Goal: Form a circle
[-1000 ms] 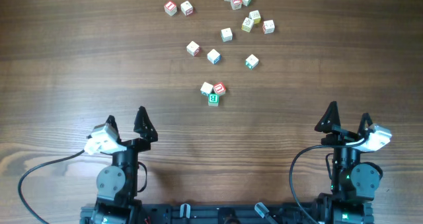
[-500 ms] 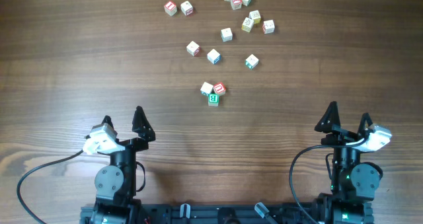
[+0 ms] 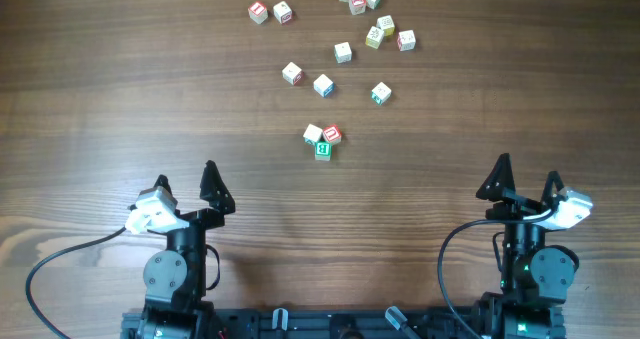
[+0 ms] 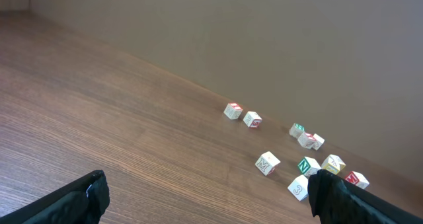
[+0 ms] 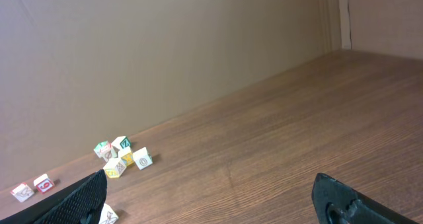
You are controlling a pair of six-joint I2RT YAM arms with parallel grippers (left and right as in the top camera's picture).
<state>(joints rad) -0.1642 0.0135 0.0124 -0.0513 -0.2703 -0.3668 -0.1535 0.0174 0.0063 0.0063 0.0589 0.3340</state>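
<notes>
Blocks [image 3: 343, 52] lie loose on the table [image 3: 120, 79], and I see no ring made yet. Three of them touch in a little bunch [image 3: 322, 139]. The others are scattered beyond that bunch. My left gripper [image 3: 188, 176] sits on the near side, left of the bunch, and my right gripper [image 3: 528, 169] sits to its right. Both are well apart from it, with fingers wide open and holding nothing.
</notes>
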